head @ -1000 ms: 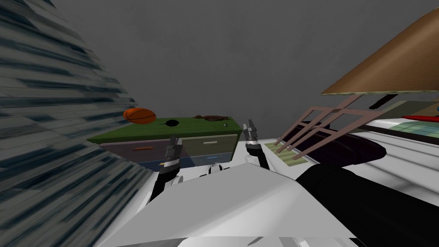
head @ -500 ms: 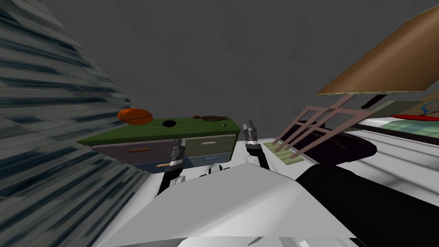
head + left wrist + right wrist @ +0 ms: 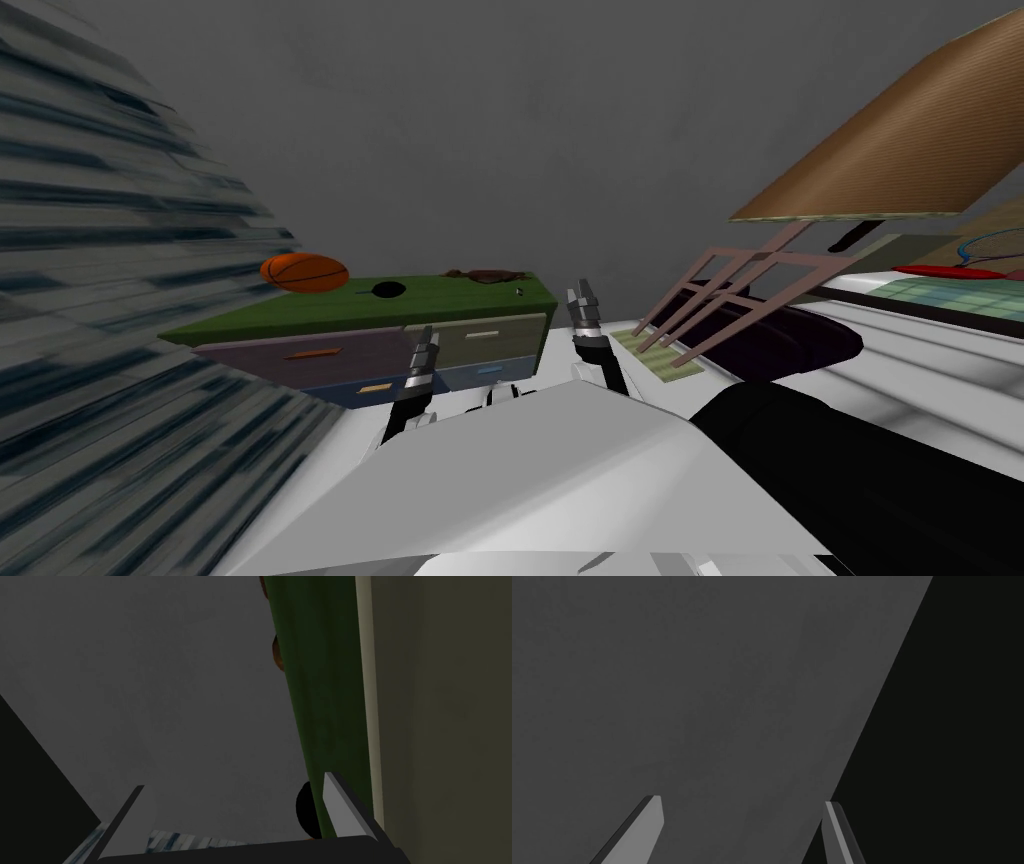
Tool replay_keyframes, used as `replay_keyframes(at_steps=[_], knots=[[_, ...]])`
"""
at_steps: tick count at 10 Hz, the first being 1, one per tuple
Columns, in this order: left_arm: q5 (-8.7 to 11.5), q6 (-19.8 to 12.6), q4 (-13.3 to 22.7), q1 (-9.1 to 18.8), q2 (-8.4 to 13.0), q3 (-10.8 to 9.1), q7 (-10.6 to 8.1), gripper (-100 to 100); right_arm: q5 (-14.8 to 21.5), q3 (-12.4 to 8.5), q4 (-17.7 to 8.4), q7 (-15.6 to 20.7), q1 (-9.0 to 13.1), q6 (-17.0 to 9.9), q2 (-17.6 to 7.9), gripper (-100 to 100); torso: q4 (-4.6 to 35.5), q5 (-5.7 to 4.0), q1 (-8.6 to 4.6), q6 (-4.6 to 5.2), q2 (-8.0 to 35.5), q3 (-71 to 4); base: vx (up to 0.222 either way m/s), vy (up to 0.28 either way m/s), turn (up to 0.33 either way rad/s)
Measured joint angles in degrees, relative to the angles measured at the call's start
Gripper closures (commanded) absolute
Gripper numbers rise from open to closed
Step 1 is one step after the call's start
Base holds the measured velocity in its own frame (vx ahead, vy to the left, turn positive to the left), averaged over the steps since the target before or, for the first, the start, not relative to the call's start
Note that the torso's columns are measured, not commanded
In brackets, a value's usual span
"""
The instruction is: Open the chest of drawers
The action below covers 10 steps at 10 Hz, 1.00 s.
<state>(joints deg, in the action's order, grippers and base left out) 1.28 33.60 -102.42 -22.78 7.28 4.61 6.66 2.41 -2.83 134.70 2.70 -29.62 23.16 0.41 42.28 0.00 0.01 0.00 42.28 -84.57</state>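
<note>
Low chest of drawers with a dark green top stands against the grey wall, ahead and to my left; four fronts show, purple with an orange handle, olive with a pale handle, dark blue and grey-blue below. All four look shut, so whatever lies inside is hidden; on top rest an orange basketball, a black round thing and a brown lump. Left gripper hangs before the seam between the purple and olive fronts, fingers spread and holding nothing; right gripper is raised near the chest's right-hand end, fingers likewise apart and empty. Risk, as I judge it: the handles are thin bars, and a grab begun from this seam could close on a flat front and slip; a sharp tug might also jolt the ball off the top.
</note>
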Motion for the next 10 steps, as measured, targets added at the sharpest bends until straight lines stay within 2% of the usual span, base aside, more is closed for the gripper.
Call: replay_keyframes(at_steps=[3,6,8,10], knots=[[-0.6,-0.2,4.4,1.2,0.0,0.44,0.04,-100,0.0,0.0,0.0,0.0,0.0,0.0,0.0,0,0.0,-0.01,-0.03,0.0,0.0,0.0,0.002,-0.03,-0.034],[-1.1,0.0,10.6,3.5,0.2,0.67,-0.04,-100,0.0,0.0,0.0,0.0,0.0,0.0,0.0,0,0.0,0.0,0.0,0.0,0.0,0.0,0.001,-0.035,-0.044],[-1.9,-0.2,14.7,4.2,-0.4,1.5,0.19,-100,0.0,0.0,0.0,0.0,0.0,0.0,0.0,0,0.0,-0.02,-0.07,0.01,0.0,0.0,0.007,-0.052,-0.046],[-2.4,-0.8,17.2,4.3,-0.7,2.08,0.32,-100,0.0,0.0,0.0,0.0,0.0,0.0,0.0,0,0.0,0.0,0.03,0.0,0.0,0.0,0.004,-0.035,-0.032]])
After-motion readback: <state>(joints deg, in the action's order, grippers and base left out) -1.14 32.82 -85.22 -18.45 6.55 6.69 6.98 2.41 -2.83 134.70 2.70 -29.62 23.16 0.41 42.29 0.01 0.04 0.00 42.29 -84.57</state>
